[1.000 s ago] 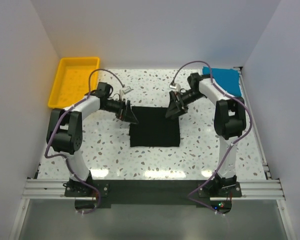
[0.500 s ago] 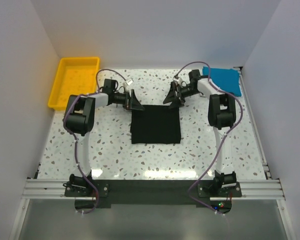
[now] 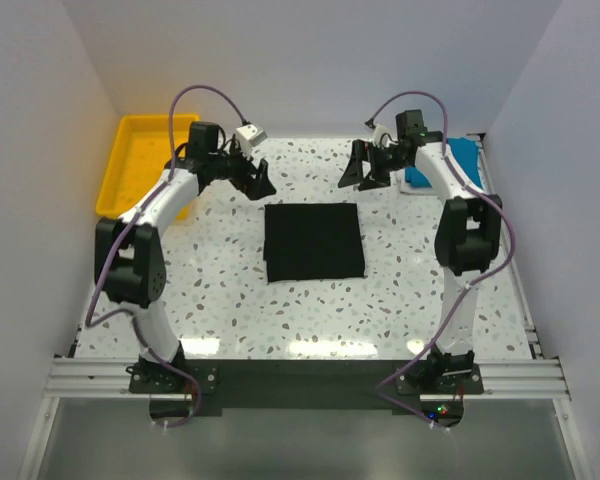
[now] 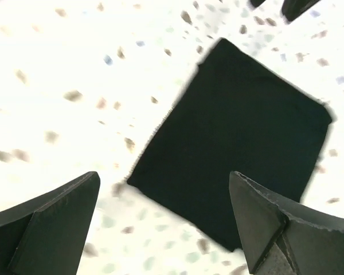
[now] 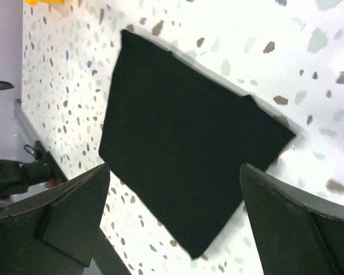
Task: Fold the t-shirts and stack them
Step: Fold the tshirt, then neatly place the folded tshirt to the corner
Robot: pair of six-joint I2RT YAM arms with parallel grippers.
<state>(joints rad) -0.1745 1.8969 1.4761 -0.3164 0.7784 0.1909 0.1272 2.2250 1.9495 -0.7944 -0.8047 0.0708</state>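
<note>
Both sets of fingers are released: spread wide, nothing in either. Left fingers hang above the bench, just past the far-left corner of the black t-shirt. Right fingers hang just past its far-right corner. From overhead I see neither pair touching the cloth.

Black t-shirt lies flat mid-bench as a folded, roughly square block with fairly even edges. It sits between the two arms, nearer the bases than both sets of fingers.

Left wrist view is blurred. There the black t-shirt shows in the gap between the left fingers, apart from them. Right wrist view is much the same: black t-shirt fills the gap between the right fingers, no contact.

Blue t-shirt is at the far-right bench corner, partly hidden behind the right arm. I can't tell if it's folded. Yellow tray is at the far-left corner, beside the left arm.
</note>
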